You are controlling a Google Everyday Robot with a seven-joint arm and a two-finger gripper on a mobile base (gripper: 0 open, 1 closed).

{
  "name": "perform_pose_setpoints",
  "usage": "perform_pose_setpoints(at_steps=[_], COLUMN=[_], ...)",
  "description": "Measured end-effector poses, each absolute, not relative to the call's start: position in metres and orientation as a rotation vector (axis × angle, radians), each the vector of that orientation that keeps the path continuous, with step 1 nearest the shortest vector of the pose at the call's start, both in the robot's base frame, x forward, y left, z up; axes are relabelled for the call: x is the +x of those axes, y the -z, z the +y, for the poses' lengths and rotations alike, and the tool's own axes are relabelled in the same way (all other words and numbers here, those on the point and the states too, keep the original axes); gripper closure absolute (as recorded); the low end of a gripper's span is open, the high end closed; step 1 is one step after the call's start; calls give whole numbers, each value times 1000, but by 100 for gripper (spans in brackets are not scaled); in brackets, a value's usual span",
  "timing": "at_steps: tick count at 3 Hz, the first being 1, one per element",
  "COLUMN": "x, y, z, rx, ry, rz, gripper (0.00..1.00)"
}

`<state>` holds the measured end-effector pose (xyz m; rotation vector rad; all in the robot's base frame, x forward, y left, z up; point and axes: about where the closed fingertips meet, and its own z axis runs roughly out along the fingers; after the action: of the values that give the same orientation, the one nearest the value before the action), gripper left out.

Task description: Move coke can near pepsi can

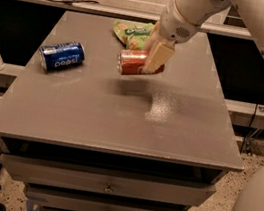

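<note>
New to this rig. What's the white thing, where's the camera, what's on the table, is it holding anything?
The white thing is a robot arm ending in a two-finger gripper. There is one camera view, looking down at the grey table from its drawer side; where the camera is mounted isn't known. The gripper, over the table's middle rear, is shut on the coke can, held sideways and apparently just off the surface. The pepsi can lies on its side, apart, toward the picture's left. A green snack bag lies behind the gripper.

The white arm (248, 21) reaches down from the upper right; its gripper (152, 64), upper centre, clamps the coke can (131, 61).
</note>
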<state>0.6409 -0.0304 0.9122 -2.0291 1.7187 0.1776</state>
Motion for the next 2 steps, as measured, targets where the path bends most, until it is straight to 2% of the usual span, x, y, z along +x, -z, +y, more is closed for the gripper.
perform_pose_setpoints(at_steps=[2], x=[644], y=[-892], z=[18], rx=[-1873], ry=[-197], rz=[1841], gripper=[100])
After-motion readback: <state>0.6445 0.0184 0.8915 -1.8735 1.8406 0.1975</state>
